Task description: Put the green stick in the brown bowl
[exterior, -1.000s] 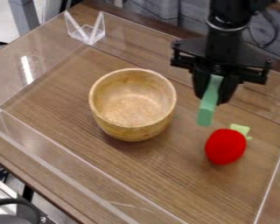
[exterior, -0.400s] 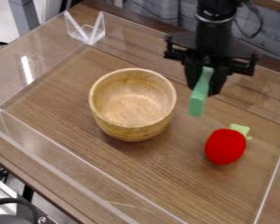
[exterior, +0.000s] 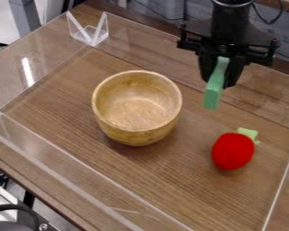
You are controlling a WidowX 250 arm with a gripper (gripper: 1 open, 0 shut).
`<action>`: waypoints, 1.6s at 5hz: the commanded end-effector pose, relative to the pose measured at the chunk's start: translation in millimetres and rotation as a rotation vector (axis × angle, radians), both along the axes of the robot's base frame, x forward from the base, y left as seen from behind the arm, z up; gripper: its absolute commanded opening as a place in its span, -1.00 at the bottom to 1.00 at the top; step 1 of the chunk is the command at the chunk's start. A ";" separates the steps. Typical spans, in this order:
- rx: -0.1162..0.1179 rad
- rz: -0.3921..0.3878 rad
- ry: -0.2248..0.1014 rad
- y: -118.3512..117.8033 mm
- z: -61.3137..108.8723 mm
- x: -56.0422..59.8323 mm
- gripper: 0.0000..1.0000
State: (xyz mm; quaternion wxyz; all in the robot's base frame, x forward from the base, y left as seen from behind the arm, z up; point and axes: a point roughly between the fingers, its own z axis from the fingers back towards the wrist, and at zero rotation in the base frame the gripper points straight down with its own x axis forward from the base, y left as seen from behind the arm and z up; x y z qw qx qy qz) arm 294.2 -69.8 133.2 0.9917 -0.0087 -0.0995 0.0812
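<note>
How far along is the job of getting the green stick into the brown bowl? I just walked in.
Done: the green stick is off the table, hanging upright from the shut end effector. In hand: carrying it; it hangs to the right of the brown bowl, not above it. Left: bring it over the bowl, which holds nothing, and release. The red strawberry toy lies aside on the table.

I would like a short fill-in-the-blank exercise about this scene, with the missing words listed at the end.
1. The gripper is shut on the ____ stick.
2. The stick hangs in the air, to the ____ of the brown bowl in the picture.
3. The inside of the bowl is ____.
4. The toy on the table near the stick is mostly ____.

Missing words: green; right; empty; red
</note>
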 end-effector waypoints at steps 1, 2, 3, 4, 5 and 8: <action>-0.011 0.028 -0.037 15.3 10.5 -7.8 -1.00; -0.018 0.069 -0.033 34.5 5.2 -23.3 -1.00; -0.037 0.186 -0.041 56.4 -8.9 -33.8 -1.00; -0.067 0.237 -0.050 71.7 -22.4 -40.0 -1.00; -0.091 0.225 -0.067 88.0 -30.4 -40.2 -1.00; -0.101 0.222 -0.076 108.0 -44.1 -12.5 -1.00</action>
